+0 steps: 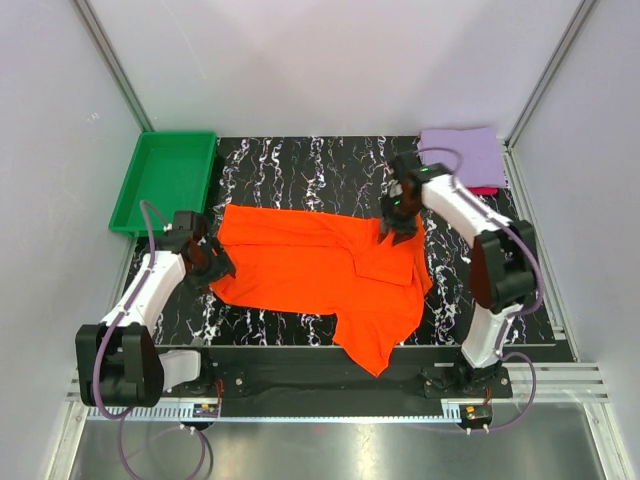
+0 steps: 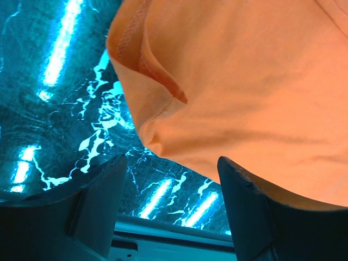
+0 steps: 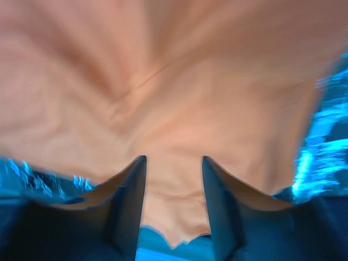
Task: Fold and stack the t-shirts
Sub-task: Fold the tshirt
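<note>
- At the far left corner of the table [image 1: 300,160] we see a green tray [image 1: 165,180], just off the marbled black surface and well apart from the shirts.
- The left gripper [image 1: 220,264] sits low at the left edge of the orange shirt [image 1: 320,265]. In its wrist view this gripper [image 2: 171,160] has its fingers [image 2: 92,206] spread wide and released, holding nothing. A folded, stitched hem of the orange shirt [image 2: 244,81] lies just ahead of the gap, and bare table [image 2: 54,109] shows between and to the left of the fingers.
- The orange shirt is spread across the middle of the table, lying flat and wrinkled. One flap hangs toward the near edge at the lower right, and a fold runs across its right half.
- The right gripper [image 1: 392,230] is moving above the far right corner of the orange shirt. In its wrist view the gripper [image 3: 173,159] is opening over the orange shirt [image 3: 163,81]. Cloth fills the narrow gap between the fingers [image 3: 128,206], creases fan out from that spot, and a small tip of cloth hangs below. Table [image 3: 326,157] shows at the right.
- At the far right corner lies the lavender shirt [image 1: 462,155], folded into a neat square, apart from the orange one.
- A sliver of the pink shirt [image 1: 484,190] peeks out at the near edge of the lavender shirt; we cannot tell how it is folded.
</note>
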